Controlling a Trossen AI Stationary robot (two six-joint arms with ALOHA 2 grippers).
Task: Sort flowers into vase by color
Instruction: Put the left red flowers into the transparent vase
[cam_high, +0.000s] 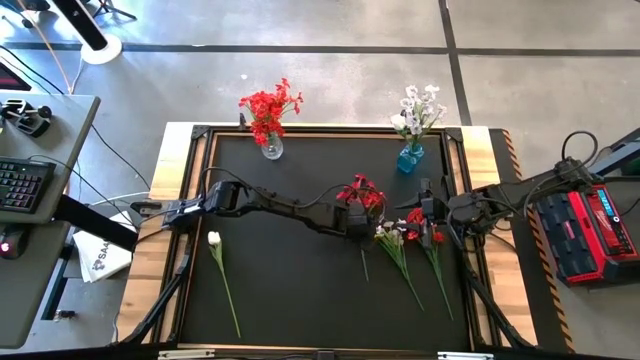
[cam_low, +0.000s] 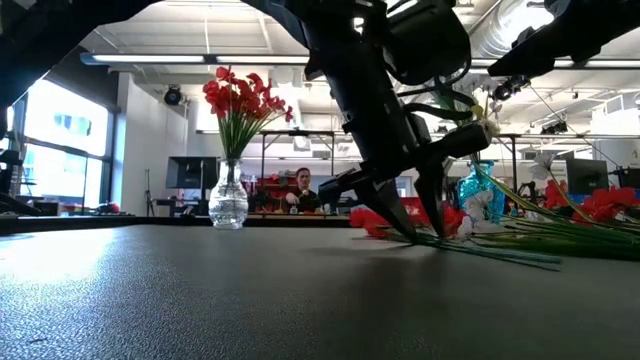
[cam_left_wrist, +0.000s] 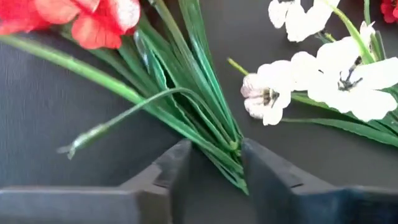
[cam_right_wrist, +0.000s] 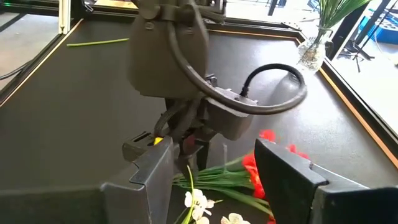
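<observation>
A red flower (cam_high: 361, 192) lies on the black mat, its green leaf bundle (cam_left_wrist: 205, 118) between the fingers of my left gripper (cam_left_wrist: 214, 171), which is open and slants down onto it with its tips at the mat (cam_low: 418, 235). Just to the right lie a white flower (cam_high: 390, 235) and another red flower (cam_high: 422, 228). One more white flower (cam_high: 215, 240) lies alone at the left. At the far edge a clear vase (cam_high: 271, 148) holds red flowers and a blue vase (cam_high: 410, 158) holds white ones. My right gripper (cam_right_wrist: 211, 180) waits open at the table's right, holding nothing. My left gripper straddles the red flower's leaf bundle where the leaves draw together into the stem (cam_left_wrist: 233, 158). One finger (cam_left_wrist: 261, 168) lies against the leaves; a dark gap shows beside the other finger (cam_left_wrist: 177, 171). The fingers slant down from above and stand across the stem. The flower lies flat on the mat.
The white flower's blossoms (cam_left_wrist: 342, 74) lie close beside the left gripper. The mat has a wooden frame (cam_high: 175, 200). A desk with a keyboard (cam_high: 20, 185) stands to the left and a red case (cam_high: 590, 225) to the right. A person (cam_low: 302, 190) sits in the room behind.
</observation>
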